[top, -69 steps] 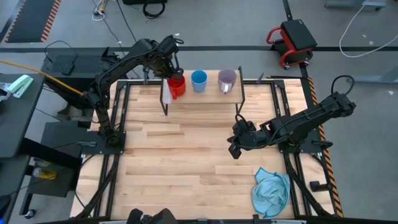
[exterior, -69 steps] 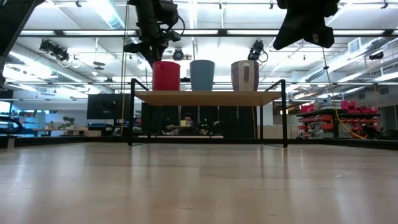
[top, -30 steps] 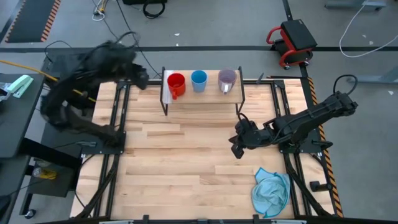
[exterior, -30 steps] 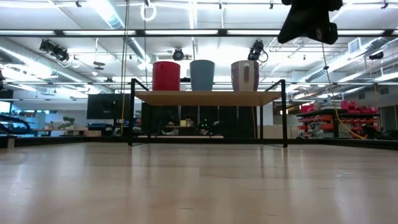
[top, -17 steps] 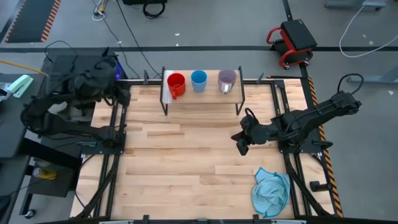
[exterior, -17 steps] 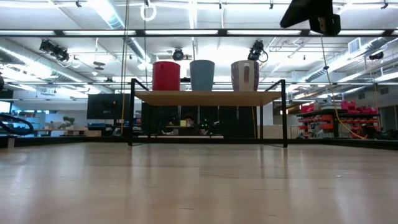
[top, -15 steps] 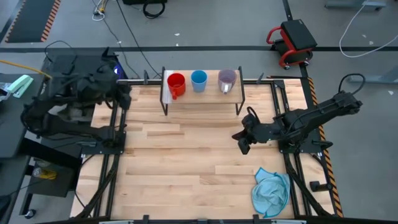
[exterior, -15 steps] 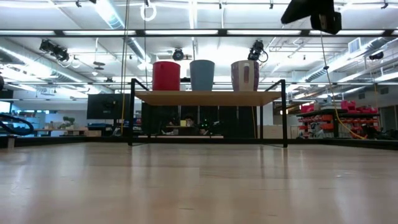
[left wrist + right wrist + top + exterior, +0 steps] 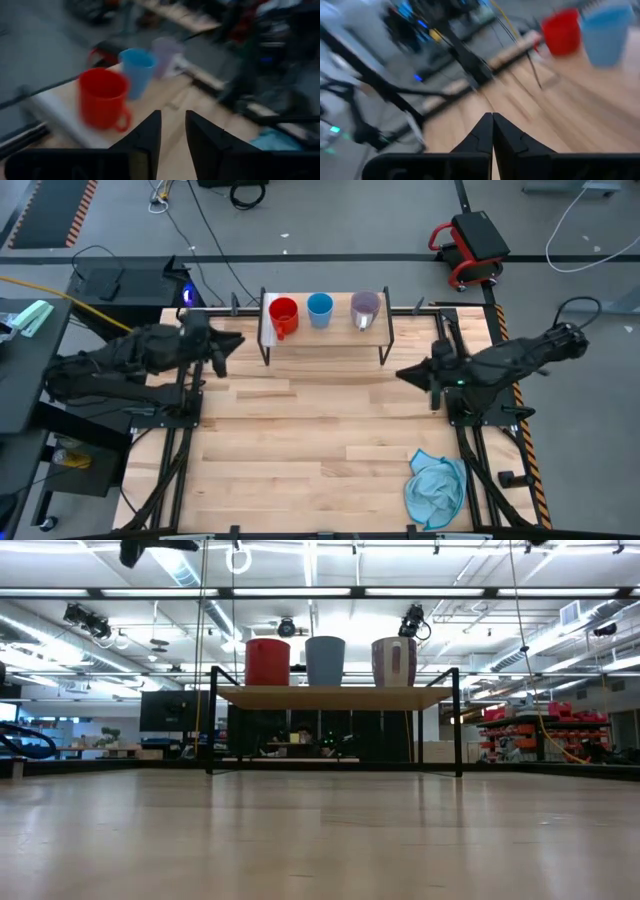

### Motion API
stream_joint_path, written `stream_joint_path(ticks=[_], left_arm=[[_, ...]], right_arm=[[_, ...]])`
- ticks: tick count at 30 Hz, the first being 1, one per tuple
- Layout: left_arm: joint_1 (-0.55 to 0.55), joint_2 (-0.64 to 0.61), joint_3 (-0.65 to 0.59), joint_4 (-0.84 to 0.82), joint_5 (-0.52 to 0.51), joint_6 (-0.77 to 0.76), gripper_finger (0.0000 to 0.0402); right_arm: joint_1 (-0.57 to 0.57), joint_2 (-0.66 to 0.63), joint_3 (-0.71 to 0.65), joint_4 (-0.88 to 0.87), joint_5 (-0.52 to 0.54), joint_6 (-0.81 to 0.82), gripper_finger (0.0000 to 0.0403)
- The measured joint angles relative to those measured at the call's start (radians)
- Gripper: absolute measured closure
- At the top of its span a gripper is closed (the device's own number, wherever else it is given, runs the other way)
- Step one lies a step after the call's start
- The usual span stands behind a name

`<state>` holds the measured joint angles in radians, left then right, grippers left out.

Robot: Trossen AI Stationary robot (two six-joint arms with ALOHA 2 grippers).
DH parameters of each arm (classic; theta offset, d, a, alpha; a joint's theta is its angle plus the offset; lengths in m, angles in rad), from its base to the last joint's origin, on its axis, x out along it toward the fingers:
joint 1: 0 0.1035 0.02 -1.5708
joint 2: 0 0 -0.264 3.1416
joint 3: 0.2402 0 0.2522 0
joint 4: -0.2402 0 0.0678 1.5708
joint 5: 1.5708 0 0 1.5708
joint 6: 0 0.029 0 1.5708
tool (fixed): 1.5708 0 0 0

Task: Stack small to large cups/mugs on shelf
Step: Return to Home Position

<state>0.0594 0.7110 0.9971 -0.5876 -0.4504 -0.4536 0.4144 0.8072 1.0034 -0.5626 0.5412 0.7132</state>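
Note:
Three cups stand upright in a row on the shelf [image 9: 325,340], a low light-wood platform on black legs at the table's far edge. They are the red mug [image 9: 283,314] at the white-strip end, the light blue cup [image 9: 320,309] in the middle and the purple-grey mug [image 9: 365,308]. The low view shows the red mug [image 9: 267,662], blue cup [image 9: 325,661] and purple-grey mug [image 9: 394,662] on their bases. My left gripper [image 9: 232,345] hangs left of the shelf, slightly open [image 9: 173,114], empty. My right gripper [image 9: 402,373] hovers near the shelf's right legs, shut [image 9: 492,115], empty.
A light blue cloth [image 9: 436,488] lies crumpled at the table's near right corner. The tabletop [image 9: 300,440] is bare wood in front of the shelf. Black frame rails [image 9: 188,395] run along both side edges. A red cart [image 9: 470,245] stands beyond the far edge.
My left arm has pulled back and up from the red mug, and its gripper now sits just left of the shelf. My right gripper has moved up and toward the far edge, rising out of the low view. The three cups have stayed put.

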Motion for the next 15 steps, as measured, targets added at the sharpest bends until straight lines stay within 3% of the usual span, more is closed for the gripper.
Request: stream_joint_path(ticks=[5,8,11,15], left_arm=[[-0.043,-0.187,-0.232,0.323,0.055,0.093,0.0306],[-0.053,-0.295,-0.354,0.474,0.09,0.1,0.0303],[-0.053,-0.376,-0.433,0.52,0.108,0.106,0.0301],[-0.053,-0.433,-0.49,0.528,0.107,0.114,0.0305]], right_arm=[[0.063,-0.145,-0.15,0.336,0.034,-0.186,0.0391],[0.073,-0.244,-0.317,0.602,-0.018,-0.266,0.0391],[0.073,-0.318,-0.453,0.822,-0.109,-0.322,0.0391],[0.073,-0.391,-0.534,0.875,-0.131,-0.328,0.0391]])
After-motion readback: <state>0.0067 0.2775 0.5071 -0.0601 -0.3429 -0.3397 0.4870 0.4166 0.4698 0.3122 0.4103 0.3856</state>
